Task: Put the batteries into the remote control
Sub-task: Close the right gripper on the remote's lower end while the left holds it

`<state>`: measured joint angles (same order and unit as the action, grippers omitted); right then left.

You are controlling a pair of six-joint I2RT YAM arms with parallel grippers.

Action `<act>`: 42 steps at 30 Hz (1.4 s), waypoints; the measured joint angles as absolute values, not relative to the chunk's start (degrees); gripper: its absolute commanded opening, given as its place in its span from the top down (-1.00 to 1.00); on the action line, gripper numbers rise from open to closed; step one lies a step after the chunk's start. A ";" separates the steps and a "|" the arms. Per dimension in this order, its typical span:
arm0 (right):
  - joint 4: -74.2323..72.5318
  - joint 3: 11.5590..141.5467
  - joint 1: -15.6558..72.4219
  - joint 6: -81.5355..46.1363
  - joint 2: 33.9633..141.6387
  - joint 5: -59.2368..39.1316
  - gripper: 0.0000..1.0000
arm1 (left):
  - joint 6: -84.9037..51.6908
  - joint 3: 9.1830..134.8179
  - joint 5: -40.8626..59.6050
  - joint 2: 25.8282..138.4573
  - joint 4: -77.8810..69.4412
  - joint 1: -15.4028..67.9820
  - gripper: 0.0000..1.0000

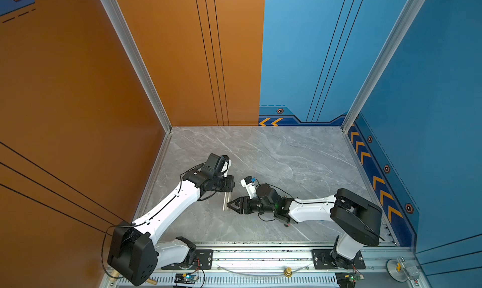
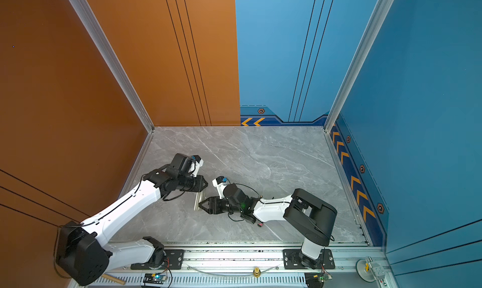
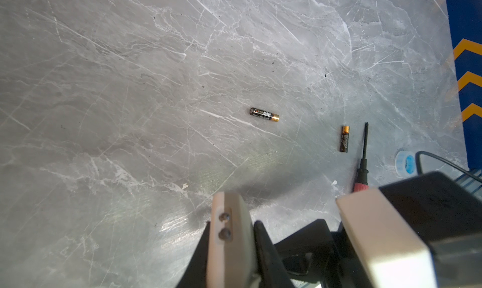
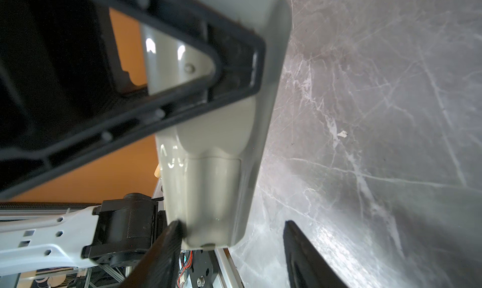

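At about eight o'clock on the marble table (image 1: 287, 156), the remote control (image 4: 221, 185) is pinched by the left gripper (image 1: 229, 185). Its greyish back, the battery cover apparently still on, is turned toward the right gripper (image 1: 230, 204). That gripper's jaws are spread around the cover end, one finger touching and the other apart. Both batteries (image 3: 264, 114) (image 3: 344, 139) are seen lying on the table, one just beside a screwdriver (image 3: 363, 156). The cover end is best squeezed squarely across its sides, with the remote clamped firmly, so that nothing is twisted loose.
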<state>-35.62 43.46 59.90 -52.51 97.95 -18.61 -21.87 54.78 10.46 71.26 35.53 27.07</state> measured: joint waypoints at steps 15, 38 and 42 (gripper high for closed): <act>-35.64 44.36 59.90 -52.60 98.21 -19.75 0.16 | -21.87 54.65 10.46 71.26 35.38 27.07 1.00; -36.69 44.64 59.83 -53.28 99.24 -20.82 0.47 | -21.87 53.58 9.41 71.26 34.06 27.07 1.00; -36.67 44.64 59.70 -53.71 99.24 -20.84 0.50 | -21.85 53.56 9.10 71.26 34.06 27.07 1.00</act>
<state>-36.67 44.64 59.70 -53.71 99.24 -20.84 -21.85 53.56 9.10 71.26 34.06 27.07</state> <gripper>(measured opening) 0.257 0.231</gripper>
